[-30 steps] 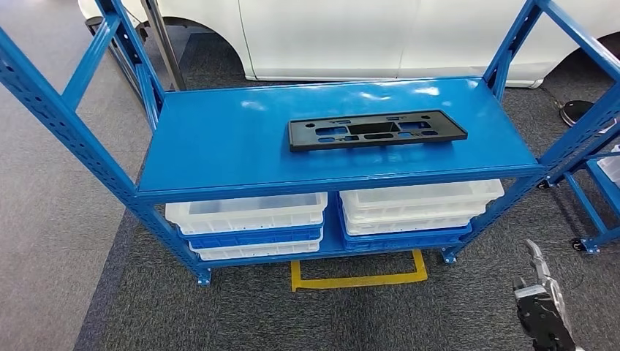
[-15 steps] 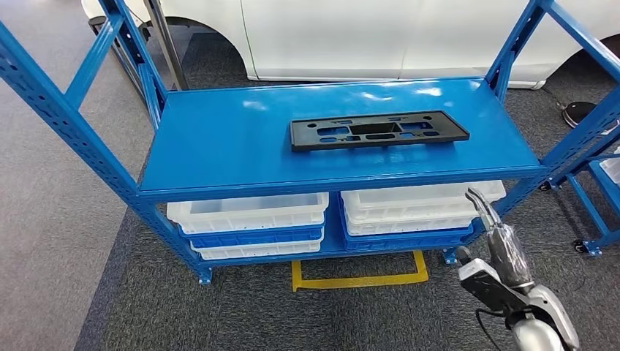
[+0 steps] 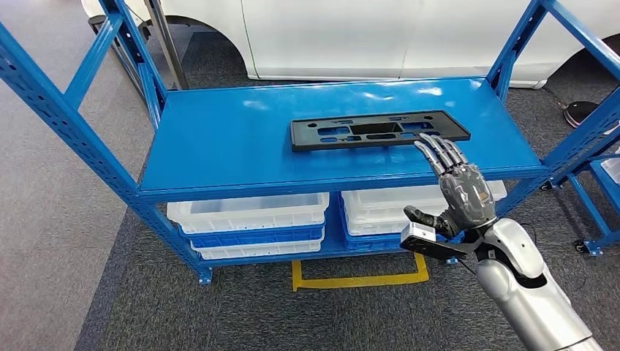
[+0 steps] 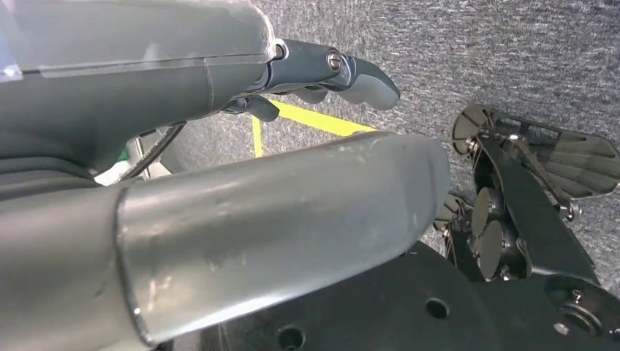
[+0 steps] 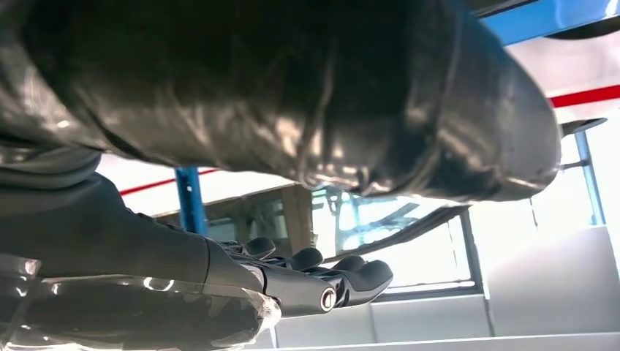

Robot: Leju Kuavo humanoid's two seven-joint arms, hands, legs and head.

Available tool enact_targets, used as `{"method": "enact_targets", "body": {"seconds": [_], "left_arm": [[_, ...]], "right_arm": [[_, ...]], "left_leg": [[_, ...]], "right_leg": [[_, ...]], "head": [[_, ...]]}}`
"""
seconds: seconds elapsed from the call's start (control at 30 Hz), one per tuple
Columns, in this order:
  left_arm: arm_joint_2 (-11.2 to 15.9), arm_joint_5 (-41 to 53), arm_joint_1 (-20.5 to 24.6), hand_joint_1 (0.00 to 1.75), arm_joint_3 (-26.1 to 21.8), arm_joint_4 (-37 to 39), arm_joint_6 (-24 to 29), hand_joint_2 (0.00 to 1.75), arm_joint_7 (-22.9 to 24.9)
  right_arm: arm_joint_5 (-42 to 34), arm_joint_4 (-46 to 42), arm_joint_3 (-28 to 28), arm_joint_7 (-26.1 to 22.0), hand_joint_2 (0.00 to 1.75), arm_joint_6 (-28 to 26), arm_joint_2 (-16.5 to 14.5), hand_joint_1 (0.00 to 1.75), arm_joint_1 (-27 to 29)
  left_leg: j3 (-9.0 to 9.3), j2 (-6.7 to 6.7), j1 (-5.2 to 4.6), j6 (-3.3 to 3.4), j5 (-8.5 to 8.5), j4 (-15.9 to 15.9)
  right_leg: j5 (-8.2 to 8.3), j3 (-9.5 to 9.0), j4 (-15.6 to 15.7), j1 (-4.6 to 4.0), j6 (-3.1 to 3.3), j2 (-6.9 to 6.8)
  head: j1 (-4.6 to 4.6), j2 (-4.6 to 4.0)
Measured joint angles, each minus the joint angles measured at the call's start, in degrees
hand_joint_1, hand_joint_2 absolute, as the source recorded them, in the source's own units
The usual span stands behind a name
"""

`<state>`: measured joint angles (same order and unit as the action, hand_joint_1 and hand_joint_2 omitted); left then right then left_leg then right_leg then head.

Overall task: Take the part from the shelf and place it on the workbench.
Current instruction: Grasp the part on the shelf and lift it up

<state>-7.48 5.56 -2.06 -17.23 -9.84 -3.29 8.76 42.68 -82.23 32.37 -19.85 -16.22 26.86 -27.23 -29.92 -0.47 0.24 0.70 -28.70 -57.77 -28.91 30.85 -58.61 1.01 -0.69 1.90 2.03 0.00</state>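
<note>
right robot hand [image 3: 462, 189] empty, near part [image 3: 378, 130]; white bins [image 3: 247, 213] below shelf [image 3: 219, 139].

The head view is looking forward and down from high up onto the blue shelf [image 3: 336, 131], at middling range. The left wrist view is sitting close behind its robot hand [image 4: 322, 73], facing the carpet below the shelf. The right wrist view is peering upward past its robot hand [image 5: 307, 281], very near

Right hand [image 3: 459, 186] raised, fingers [image 3: 439, 150] straight and apart — empty; left hand [image 4: 219, 146] apparently empty too.
</note>
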Motion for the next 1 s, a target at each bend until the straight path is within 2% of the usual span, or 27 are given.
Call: {"method": "enact_targets", "body": {"seconds": [0.2,0.6,0.8,0.9,1.0], "left_arm": [[0.00,0.01,-0.06,0.00,0.43,0.11,-0.36,0.00,0.00],[0.00,0.36,-0.11,0.00,0.81,0.19,-0.86,0.00,-0.22],[0.00,0.54,-0.17,0.00,1.03,0.22,-1.24,0.00,-0.67],[0.01,0.49,-0.21,0.00,1.05,0.25,-1.65,0.00,-0.98],[-0.13,0.44,-0.16,0.00,1.07,0.25,-1.97,0.00,-1.16]], "right_arm": [[0.19,1.20,2.75,0.67,0.00,-0.16,0.20,0.00,-1.36],[1.71,3.15,4.83,1.74,0.00,-0.18,1.09,0.00,-2.25],[1.91,4.74,5.40,1.90,0.00,-0.01,1.44,0.00,-3.01],[1.82,5.13,5.64,2.10,0.00,0.11,1.59,0.00,-3.16],[1.58,5.15,5.71,2.34,0.00,0.23,1.88,0.00,-3.59]], "left_leg": [[-0.03,-0.01,0.00,0.00,0.00,0.00],[-0.03,-0.01,0.00,0.00,0.00,-0.01],[-0.26,-0.05,-0.21,0.10,-0.08,-0.47],[-0.36,-0.04,-0.24,0.35,-0.08,-0.53],[0.42,0.22,0.39,1.19,0.65,1.13]], "right_leg": [[0.00,0.01,0.01,0.00,0.00,-0.01],[0.00,0.02,0.01,0.00,0.00,-0.04],[0.08,0.05,0.10,0.29,-0.11,-0.06],[0.25,0.03,0.34,0.32,-0.41,-0.01],[-0.29,0.50,-0.52,0.02,-0.92,-0.45]], "head": [[0.00,0.00],[0.00,0.00],[0.00,0.00],[0.00,0.00],[-0.07,0.00]]}}
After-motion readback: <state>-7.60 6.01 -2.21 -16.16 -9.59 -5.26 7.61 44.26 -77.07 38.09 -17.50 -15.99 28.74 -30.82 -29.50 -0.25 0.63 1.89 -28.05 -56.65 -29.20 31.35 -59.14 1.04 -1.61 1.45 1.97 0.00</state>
